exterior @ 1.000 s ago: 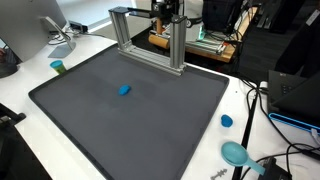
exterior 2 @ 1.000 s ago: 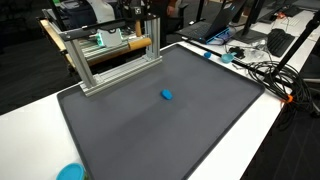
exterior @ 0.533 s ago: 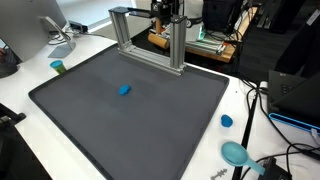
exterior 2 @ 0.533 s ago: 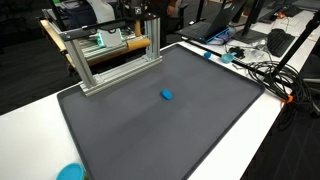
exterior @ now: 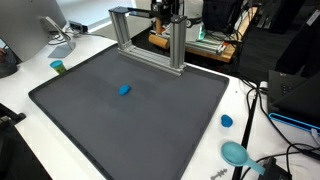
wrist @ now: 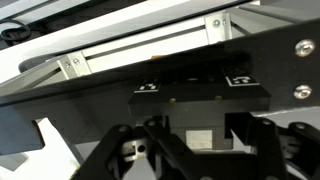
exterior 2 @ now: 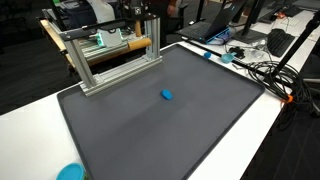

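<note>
At the far edge of a dark grey mat (exterior: 130, 125), which covers most of a white table (exterior: 245, 100), stands an aluminium frame (exterior: 180, 48) of square bars. The robot's gripper (wrist: 195, 140) sits right at this frame, close above its top bar in both exterior views. The wrist view is filled by the gripper's black body and linkages, with a silver frame bar (wrist: 150, 50) just behind. Its fingertips fall outside that view, so I cannot tell whether the pincer is apart or together, and nothing is seen held. A small blue object (exterior: 125, 90) lies alone near the mat's middle, well apart from the frame. A blue cap (exterior: 227, 121) and a teal scoop (exterior: 236, 153) rest on the table beside the mat, near tangled cables (exterior: 262, 100).
</note>
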Tool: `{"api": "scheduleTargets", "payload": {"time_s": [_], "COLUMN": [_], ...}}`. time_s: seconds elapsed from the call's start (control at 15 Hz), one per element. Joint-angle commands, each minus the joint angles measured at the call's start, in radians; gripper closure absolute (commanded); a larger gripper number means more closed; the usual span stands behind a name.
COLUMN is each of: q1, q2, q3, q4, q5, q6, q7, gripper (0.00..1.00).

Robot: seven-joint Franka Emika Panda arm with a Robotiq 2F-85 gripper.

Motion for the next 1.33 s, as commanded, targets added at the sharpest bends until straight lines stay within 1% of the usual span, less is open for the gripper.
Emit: {"api": "scheduleTargets", "payload": {"time_s": [0.0, 0.07, 0.13, 0.2, 0.27, 0.33, 0.4, 0.47, 0.53, 0.6, 0.67, 0.73, 0.87, 0.93, 1.13, 1.2, 1.27], "q1": [0.039, 0.046, 0.053, 0.058, 0.062, 0.071, 0.078, 0.081, 0.084, 0.085, 0.085, 0.085, 0.083, 0.084, 0.082, 0.082, 0.082], "q2": [0.018, 0.02, 0.019, 0.018, 0.018, 0.017, 0.014, 0.01, 0.007, 0.005, 0.002, -0.001, -0.001, -0.001, -0.003, -0.007, -0.01], "q3": [-0.054, -0.069, -0.087, -0.102, -0.114, -0.126, -0.135, -0.144, -0.152, -0.158, -0.162, -0.166, -0.171, -0.174, -0.174, -0.172, -0.17], "q4": [-0.025, -0.028, -0.032, -0.036, -0.039, -0.037, -0.035, -0.035, -0.033, -0.029, -0.02, -0.016, -0.015, -0.015, -0.014, -0.013, -0.011], "q5": [0.019, 0.023, 0.03, 0.034, 0.038, 0.047, 0.052, 0.053, 0.056, 0.056, 0.051, 0.047, 0.041, 0.041, 0.036, 0.035, 0.033], "q6": [0.022, 0.031, 0.038, 0.04, 0.043, 0.042, 0.041, 0.038, 0.033, 0.027, 0.007, -0.003, -0.017, -0.024, -0.036, -0.035, -0.036], "q7": [-0.116, -0.155, -0.194, -0.223, -0.247, -0.272, -0.292, -0.312, -0.33, -0.348, -0.368, -0.383, -0.41, -0.425, -0.441, -0.443, -0.444], "gripper": [0.21, 0.22, 0.26, 0.39, 0.46, 0.55, 0.58, 0.62, 0.62, 0.6, 0.23, 0.14, 0.03, 0.0, 0.14, 0.26, 0.32]}}
